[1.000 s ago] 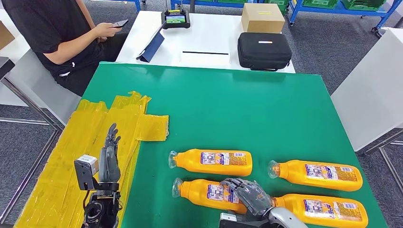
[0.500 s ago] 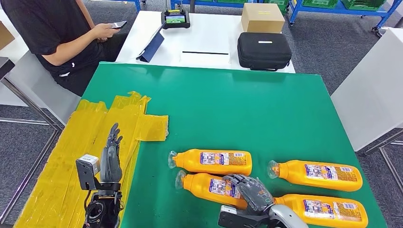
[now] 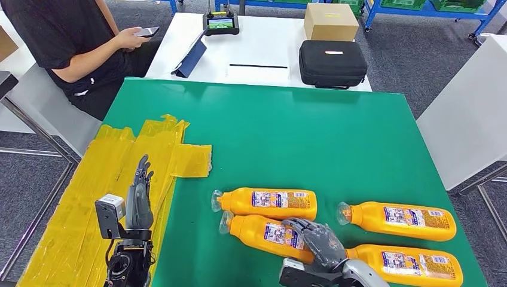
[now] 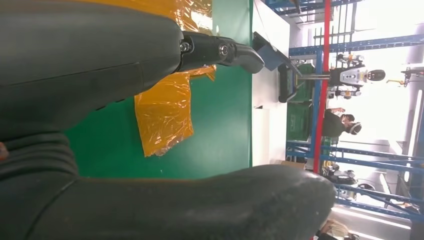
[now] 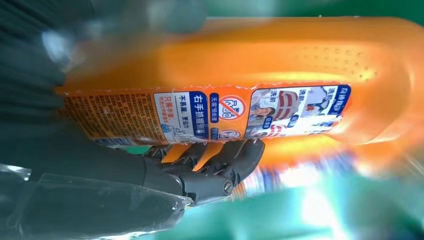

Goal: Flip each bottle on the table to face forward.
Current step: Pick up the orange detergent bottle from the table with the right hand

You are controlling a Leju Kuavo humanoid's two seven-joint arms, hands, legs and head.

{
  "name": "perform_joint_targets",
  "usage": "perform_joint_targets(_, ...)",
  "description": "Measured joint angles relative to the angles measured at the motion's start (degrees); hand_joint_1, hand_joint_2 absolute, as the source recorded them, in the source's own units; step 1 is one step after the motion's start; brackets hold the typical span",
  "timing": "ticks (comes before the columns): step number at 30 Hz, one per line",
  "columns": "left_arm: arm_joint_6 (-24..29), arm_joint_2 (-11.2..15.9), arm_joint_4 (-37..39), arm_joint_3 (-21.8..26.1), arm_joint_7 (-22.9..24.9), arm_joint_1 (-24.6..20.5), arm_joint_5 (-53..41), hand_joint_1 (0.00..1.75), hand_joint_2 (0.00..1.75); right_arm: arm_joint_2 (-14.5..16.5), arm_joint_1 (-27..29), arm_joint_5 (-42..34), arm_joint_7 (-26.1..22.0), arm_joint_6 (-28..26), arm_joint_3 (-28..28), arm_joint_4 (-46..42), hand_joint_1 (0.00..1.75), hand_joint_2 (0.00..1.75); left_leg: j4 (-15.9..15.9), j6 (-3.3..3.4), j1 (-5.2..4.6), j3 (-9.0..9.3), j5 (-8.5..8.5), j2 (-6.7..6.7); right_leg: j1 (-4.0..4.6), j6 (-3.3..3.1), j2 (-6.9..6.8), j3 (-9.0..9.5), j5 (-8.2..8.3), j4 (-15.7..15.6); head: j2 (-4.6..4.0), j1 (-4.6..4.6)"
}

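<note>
Four orange bottles lie on their sides on the green table (image 3: 299, 131), labels up and clear caps pointing left. My right hand (image 3: 317, 240) grips the near-left bottle (image 3: 260, 231), its fingers wrapped over the body by the label; the cap end is tilted toward the far-left bottle (image 3: 266, 204). In the right wrist view the dark fingers (image 5: 220, 165) curl around this bottle (image 5: 250, 65). The far-right bottle (image 3: 397, 220) and near-right bottle (image 3: 406, 263) lie untouched. My left hand (image 3: 139, 200) stands upright and empty over the yellow plastic, fingers (image 4: 220, 50) straight.
Crumpled yellow plastic sheet (image 3: 113, 179) covers the table's left side. A person sits at the far left with a phone (image 3: 147, 31). Behind, a white table carries a black case (image 3: 332, 63), a cardboard box (image 3: 330, 22) and a tablet (image 3: 192, 57).
The near-left bottle has shifted in my right hand: its cap end swung away from me, closer to the far-left bottle. My right hand moved slightly right. The left hand stayed put.
</note>
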Motion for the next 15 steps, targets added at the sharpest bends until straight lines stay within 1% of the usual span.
perform_joint_targets(2, 0.0, 0.0, 0.0, 0.0, -0.1, 0.0, 0.0, 0.0, 0.0, 1.5, -0.6, -8.2, -3.6, 1.4, -1.8, -2.9, 1.75, 1.75, 0.0, 0.01, 0.0, -0.11, 0.06, 0.03, 0.0, 0.0, 0.01, -0.14, 0.06, 0.0, 0.0, -0.02)
perform_joint_targets(3, 0.0, 0.0, 0.1, 0.0, -0.2, -0.1, 0.1, 0.0, 0.0, 2.0, -0.9, -12.6, -4.6, 2.2, -2.5, -4.4, 1.75, 1.75, 0.0, 0.02, 0.0, -0.12, 0.07, 0.04, 0.01, 0.0, 0.0, -0.17, 0.06, 0.0, 0.0, -0.02)
perform_joint_targets(5, -0.1, 0.0, 0.3, 0.1, -0.6, -0.3, 0.2, 0.0, 0.0, 2.4, -1.4, -19.8, -5.4, 3.2, -3.3, -6.7, 1.75, 1.75, 0.0, 0.03, 0.01, -0.13, 0.08, 0.04, 0.01, 0.0, -0.01, -0.16, 0.04, 0.0, 0.0, 0.0)
perform_joint_targets(7, -0.2, 0.0, 0.7, 0.3, -1.0, -0.7, 0.1, 0.0, 0.0, 2.3, -1.6, -25.2, -5.5, 3.8, -3.0, -7.9, 1.75, 1.75, 0.0, 0.03, 0.01, -0.18, 0.08, 0.02, 0.01, 0.0, -0.01, -0.17, 0.03, 0.0, 0.0, 0.0)
perform_joint_targets(10, -0.3, 0.0, 1.9, 0.3, -1.6, -1.8, 0.0, 0.0, 0.0, 1.7, -2.3, -31.6, -5.7, 3.5, -0.9, -8.6, 1.75, 1.75, 0.0, 0.03, 0.01, -0.24, 0.08, 0.03, 0.01, 0.0, 0.0, -0.22, 0.03, 0.0, 0.0, -0.01)
perform_joint_targets(15, 0.0, 0.0, 3.7, 0.3, -2.1, -3.3, -0.3, 0.0, 0.0, 0.5, -3.2, -37.9, -5.7, 2.9, 2.7, -9.6, 1.75, 1.75, 0.0, 0.03, 0.01, -0.27, 0.08, 0.0, 0.0, 0.01, -0.01, -0.24, 0.03, 0.0, 0.0, -0.01)
